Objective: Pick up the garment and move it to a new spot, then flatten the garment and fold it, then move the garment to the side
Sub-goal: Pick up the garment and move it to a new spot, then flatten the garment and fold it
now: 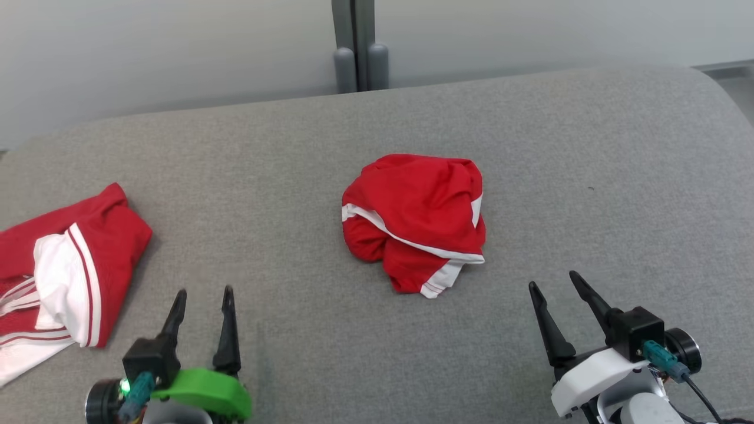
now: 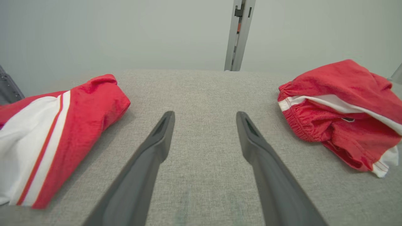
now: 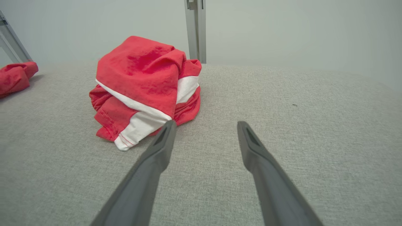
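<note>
The garment [image 1: 112,235] is running off the head view's left edge. On the red bundle [image 2: 339,78], a dark mark [image 2: 348,119], possibly a label, is showing too small to read.

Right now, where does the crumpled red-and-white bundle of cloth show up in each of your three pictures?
Head view: the crumpled bundle lies at the centre, on the grey surface.
Left wrist view: the crumpled bundle is at the right edge, mid-height.
Right wrist view: the crumpled bundle is left of centre, in the upper half.
Shared landmark: the grey upright post behind the surface's far edge, near top centre in all three.
</note>
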